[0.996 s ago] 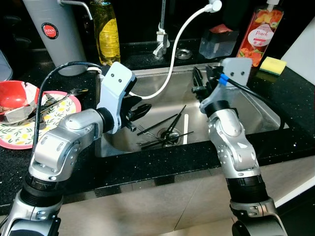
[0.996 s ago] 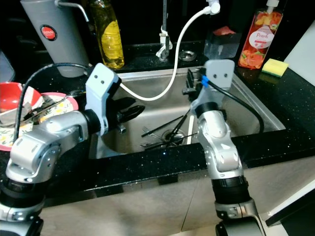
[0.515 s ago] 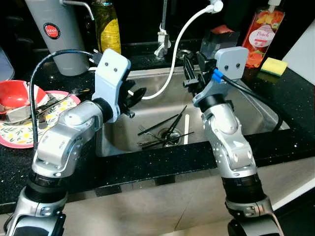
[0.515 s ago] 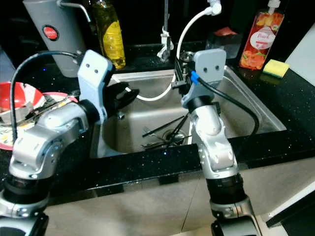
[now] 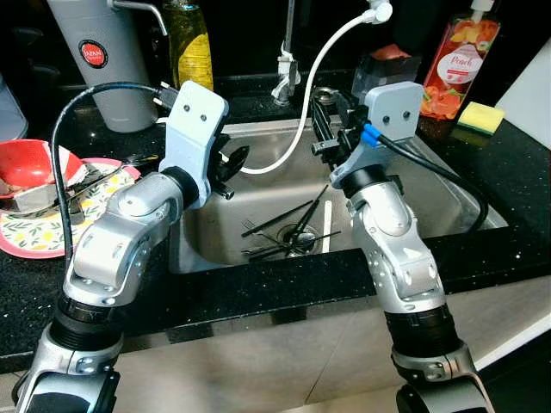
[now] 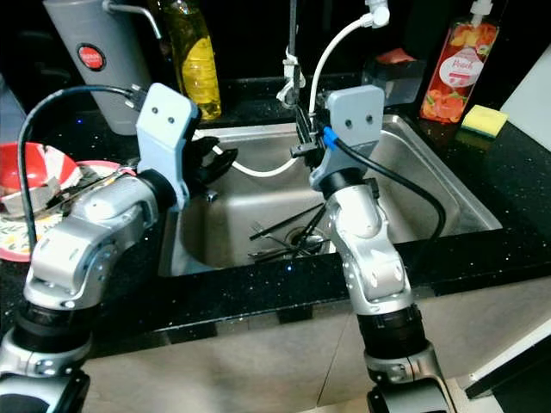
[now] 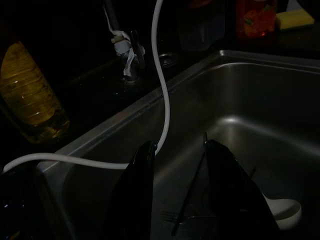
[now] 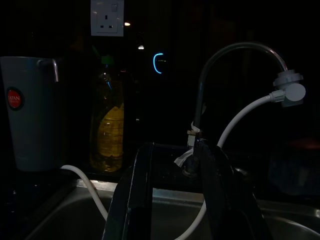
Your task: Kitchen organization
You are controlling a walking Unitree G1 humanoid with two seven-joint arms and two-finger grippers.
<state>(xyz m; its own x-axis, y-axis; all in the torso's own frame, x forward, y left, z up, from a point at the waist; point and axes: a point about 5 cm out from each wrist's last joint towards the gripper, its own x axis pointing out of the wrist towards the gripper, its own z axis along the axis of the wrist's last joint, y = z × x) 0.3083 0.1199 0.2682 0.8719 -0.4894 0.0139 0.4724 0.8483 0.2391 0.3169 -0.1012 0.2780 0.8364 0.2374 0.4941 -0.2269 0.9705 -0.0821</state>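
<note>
A steel sink holds several dark utensils around the drain and a white spoon. A white hose curves from the faucet down into the basin. My left gripper hovers over the sink's left side, open and empty; its wrist view looks down on the hose, the utensils and the white spoon. My right gripper is raised above the back of the basin, open and empty, and it points at the faucet.
On the left counter are a floral plate with cutlery, a red bowl, a grey jug and a yellow bottle. Behind the sink on the right stand a clear container, a peach soap bottle and a yellow sponge.
My right gripper has risen and swung left toward the faucet. My left gripper has lifted out of the basin toward the left rim. The utensils lie as before.
</note>
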